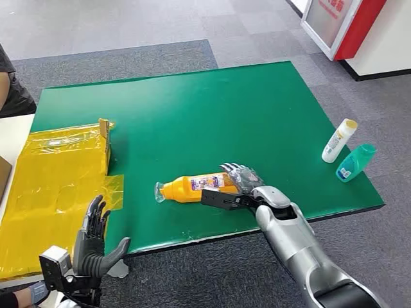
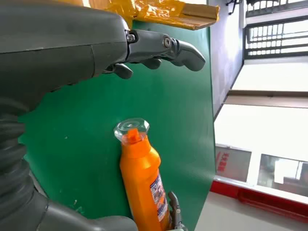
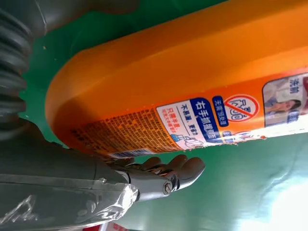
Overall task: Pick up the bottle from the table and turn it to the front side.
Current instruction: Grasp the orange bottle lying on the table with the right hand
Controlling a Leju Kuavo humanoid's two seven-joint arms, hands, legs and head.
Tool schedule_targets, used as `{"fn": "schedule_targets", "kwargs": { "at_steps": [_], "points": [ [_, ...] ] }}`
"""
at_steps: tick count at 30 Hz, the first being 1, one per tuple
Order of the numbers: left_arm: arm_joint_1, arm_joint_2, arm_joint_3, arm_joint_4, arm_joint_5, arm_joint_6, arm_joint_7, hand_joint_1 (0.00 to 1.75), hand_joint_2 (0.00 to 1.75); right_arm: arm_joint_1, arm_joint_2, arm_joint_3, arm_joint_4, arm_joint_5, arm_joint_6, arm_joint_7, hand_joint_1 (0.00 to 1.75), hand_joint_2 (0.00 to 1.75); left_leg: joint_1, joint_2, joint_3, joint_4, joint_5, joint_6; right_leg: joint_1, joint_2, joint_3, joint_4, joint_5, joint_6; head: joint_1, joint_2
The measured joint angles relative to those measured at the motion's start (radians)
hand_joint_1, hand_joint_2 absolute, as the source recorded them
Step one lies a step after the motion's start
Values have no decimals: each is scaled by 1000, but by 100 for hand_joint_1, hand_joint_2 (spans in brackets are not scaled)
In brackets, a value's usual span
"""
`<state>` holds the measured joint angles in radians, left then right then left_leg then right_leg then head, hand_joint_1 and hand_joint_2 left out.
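Note:
An orange bottle point(image 1: 194, 187) with a clear cap lies on its side on the green table top point(image 1: 194, 102), near the front edge, cap pointing left. My right hand point(image 1: 241, 185) wraps around its base end, fingers over the far side and thumb along the near side. In the right wrist view the fingers point(image 3: 163, 174) press against the label side of the bottle point(image 3: 181, 72). My left hand point(image 1: 94, 240) hovers open at the front left, off the green top, fingers spread. The left wrist view looks past that hand point(image 2: 72, 48) at the bottle point(image 2: 143, 185).
A yellow plastic-wrapped box point(image 1: 53, 186) covers the table's left side. A white bottle point(image 1: 339, 140) and a teal bottle point(image 1: 356, 162) stand at the right edge. A person point(image 1: 12, 83) sits at the far left. A red and white stand point(image 1: 339, 25) is behind on the right.

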<state>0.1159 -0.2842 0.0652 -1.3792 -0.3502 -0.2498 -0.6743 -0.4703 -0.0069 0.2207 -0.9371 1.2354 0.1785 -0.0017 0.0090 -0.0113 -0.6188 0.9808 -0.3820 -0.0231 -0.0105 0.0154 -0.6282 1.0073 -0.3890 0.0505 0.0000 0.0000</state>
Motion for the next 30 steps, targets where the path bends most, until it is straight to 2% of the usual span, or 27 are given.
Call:
{"fn": "schedule_targets", "kwargs": {
  "at_steps": [5,9,17,25,30],
  "points": [
    [-9,10,-16,20,4,4,0,0,175,-57,-1,14,102,0,-3,2,1,175,0,0,0,0,0,0,0,0,0,0,0,0,0,0],
    [-16,19,-26,35,5,5,0,0,175,-89,-1,22,157,0,-4,2,175,175,0,0,1,0,0,0,0,0,0,0,0,0,0,0],
    [-14,26,-33,48,22,24,0,0,175,-80,-6,40,155,-19,-48,-31,175,175,0,0,1,0,1,0,0,0,1,0,1,0,0,0],
    [18,22,-21,27,22,25,3,0,175,136,-11,27,-203,-236,-77,-81,175,175,0,-1,-1,0,0,-1,0,0,-1,0,0,0,0,0],
    [29,18,-13,7,22,16,4,0,175,221,10,-4,-371,-338,-91,-111,175,175,0,-1,-2,0,-1,-1,0,0,-2,0,-1,0,0,0]
  ]
}}
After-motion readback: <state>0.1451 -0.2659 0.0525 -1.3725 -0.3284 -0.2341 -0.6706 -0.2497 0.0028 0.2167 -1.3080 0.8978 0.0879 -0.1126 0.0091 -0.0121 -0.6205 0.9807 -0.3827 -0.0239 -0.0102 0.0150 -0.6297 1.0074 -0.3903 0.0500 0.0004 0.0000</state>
